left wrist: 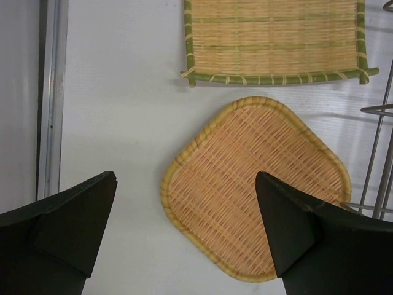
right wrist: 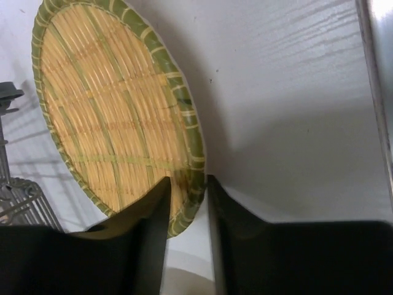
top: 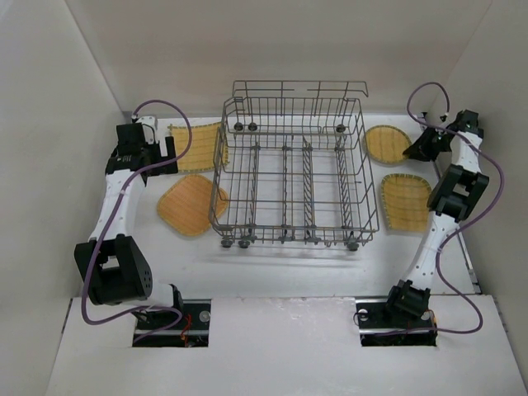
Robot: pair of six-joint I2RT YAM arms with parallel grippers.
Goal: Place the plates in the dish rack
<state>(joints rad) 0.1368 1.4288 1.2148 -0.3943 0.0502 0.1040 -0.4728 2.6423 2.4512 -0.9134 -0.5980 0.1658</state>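
1. Dish rack (top: pixel 285 165) stood mid-table (top: pixel 272 272) and held no plate. Nothing was loaded yet, so by my reckoning all four plates were left to do.
2. Two plates lay flat to its left, a square green-edged plate (left wrist: pixel 273 37) farther off and an orange-tan plate (left wrist: pixel 255 190) nearer. A ribbed plate (top: pixel 406 200) lay flat to its right.
3. The round green-rimmed plate (right wrist: pixel 116 117) sat by the rack's far right corner, its rim between my right fingers.
4. My right gripper (right wrist: pixel 188 184) was still closing on that rim.
5. My left gripper (left wrist: pixel 184 178) hung wide open above the orange-tan plate, holding nothing.
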